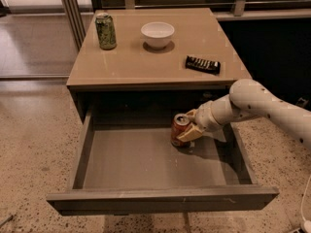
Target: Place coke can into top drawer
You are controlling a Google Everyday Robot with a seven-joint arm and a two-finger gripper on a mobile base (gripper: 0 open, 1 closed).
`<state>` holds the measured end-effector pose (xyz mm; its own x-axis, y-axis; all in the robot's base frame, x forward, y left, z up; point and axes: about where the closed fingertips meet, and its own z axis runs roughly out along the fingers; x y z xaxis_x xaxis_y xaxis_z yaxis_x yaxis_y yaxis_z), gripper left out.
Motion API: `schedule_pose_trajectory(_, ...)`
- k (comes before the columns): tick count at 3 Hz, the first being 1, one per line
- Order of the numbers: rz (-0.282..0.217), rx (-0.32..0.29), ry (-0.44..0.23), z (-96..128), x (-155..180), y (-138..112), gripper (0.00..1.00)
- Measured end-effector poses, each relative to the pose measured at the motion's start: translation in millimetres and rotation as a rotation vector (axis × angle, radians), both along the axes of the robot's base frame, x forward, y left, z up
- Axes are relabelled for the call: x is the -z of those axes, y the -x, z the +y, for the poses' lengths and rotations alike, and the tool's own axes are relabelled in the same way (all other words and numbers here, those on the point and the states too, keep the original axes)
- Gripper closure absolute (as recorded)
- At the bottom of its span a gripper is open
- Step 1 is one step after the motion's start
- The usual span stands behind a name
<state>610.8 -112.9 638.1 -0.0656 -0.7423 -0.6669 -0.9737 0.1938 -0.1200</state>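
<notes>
The top drawer (pixel 121 161) is pulled wide open below the tan-topped cabinet, its grey floor showing. The coke can (pixel 179 130), red-orange with a silver top, stands upright on the drawer floor near the back right. My gripper (pixel 189 127) reaches in from the right on the white arm, and its tan fingers (pixel 190 133) are opening at the can's right side.
On the cabinet top (pixel 126 62) stand a green patterned can (pixel 106 31) at the back left, a white bowl (pixel 157 34) in the middle and a black-wrapped snack bar at the right. The drawer's front panel (pixel 160 198) juts toward me over speckled floor.
</notes>
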Motion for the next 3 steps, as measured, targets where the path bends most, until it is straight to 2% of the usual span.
schedule_pose_trajectory(1,0.000,0.000,0.000,0.0,0.0,0.0,0.18)
schedule_pose_trajectory(2,0.000,0.000,0.000,0.1,0.1,0.0,0.00)
schedule_pose_trajectory(3,0.000,0.000,0.000,0.1,0.1,0.0,0.00)
